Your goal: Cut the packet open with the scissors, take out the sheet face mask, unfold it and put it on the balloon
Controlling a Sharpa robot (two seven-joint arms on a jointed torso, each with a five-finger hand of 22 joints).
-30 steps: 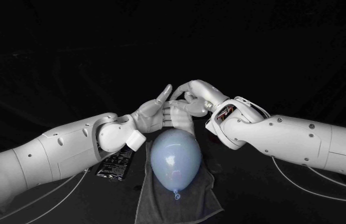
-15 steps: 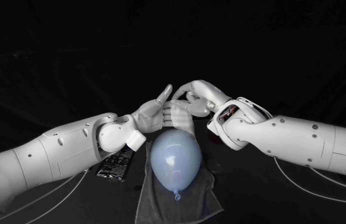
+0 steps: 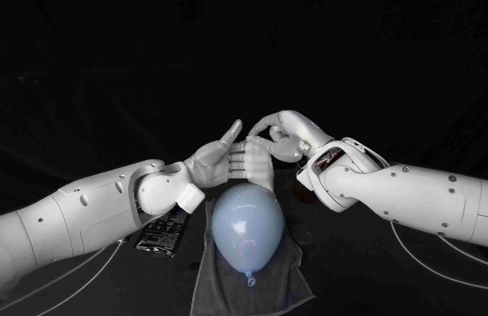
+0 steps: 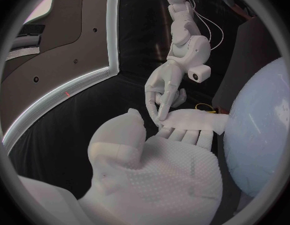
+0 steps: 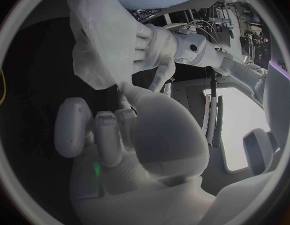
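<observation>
White, screw-dotted arms (image 3: 87, 214) (image 3: 417, 196); silver hands (image 3: 214, 162) (image 3: 287, 134)

Left hand (image 3: 229, 162) outstretched; right hand (image 3: 280, 134) arched onto its fingers

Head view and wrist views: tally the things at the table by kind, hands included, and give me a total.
balloon: 1
sheet mask: 1
packet: 1
towel: 1
hand: 2 (left hand, right hand)
Total: 6
</observation>
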